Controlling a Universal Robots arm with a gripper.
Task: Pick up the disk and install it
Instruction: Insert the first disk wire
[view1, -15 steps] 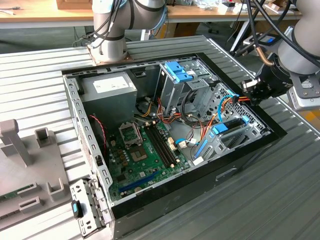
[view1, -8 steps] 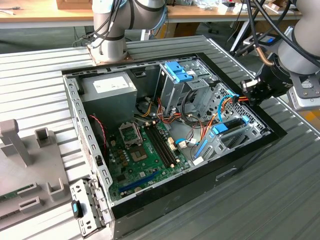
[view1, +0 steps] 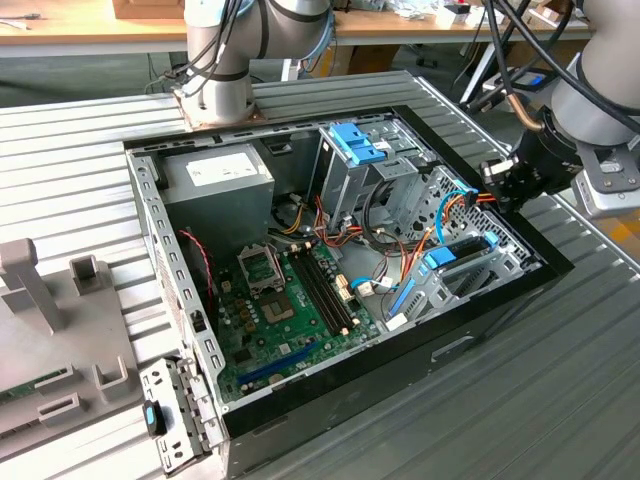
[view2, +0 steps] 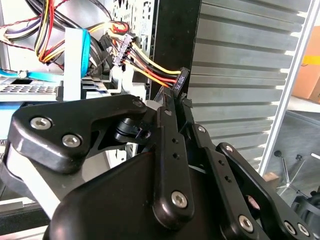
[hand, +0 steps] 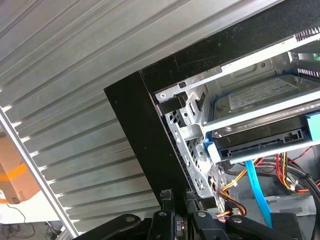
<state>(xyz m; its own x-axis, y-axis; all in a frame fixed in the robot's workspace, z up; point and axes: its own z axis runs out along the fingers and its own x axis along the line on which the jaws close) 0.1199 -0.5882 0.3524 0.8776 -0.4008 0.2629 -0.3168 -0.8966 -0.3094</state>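
The disk (view1: 463, 251) lies flat in the drive cage at the case's corner on the exterior view's right, dark with blue side rails. In the first wrist view the disk (hand: 255, 107) sits in its metal bay, its connector end facing out. My gripper (view1: 497, 186) hovers just above the case's black rim beside that cage. In the second wrist view the gripper (view2: 177, 97) is shut on a black power connector (view2: 180, 80) with orange, red and yellow wires. The gripper (hand: 175, 195) stands at the case's black edge in the first wrist view.
The open computer case (view1: 500, 300) lies on a ribbed metal table. Inside are a power supply (view1: 220, 175), a motherboard (view1: 290, 300), a light-blue latch plate (view1: 357, 143) and loose cables (view1: 400, 250). A grey fixture (view1: 50, 330) stands at the exterior view's left.
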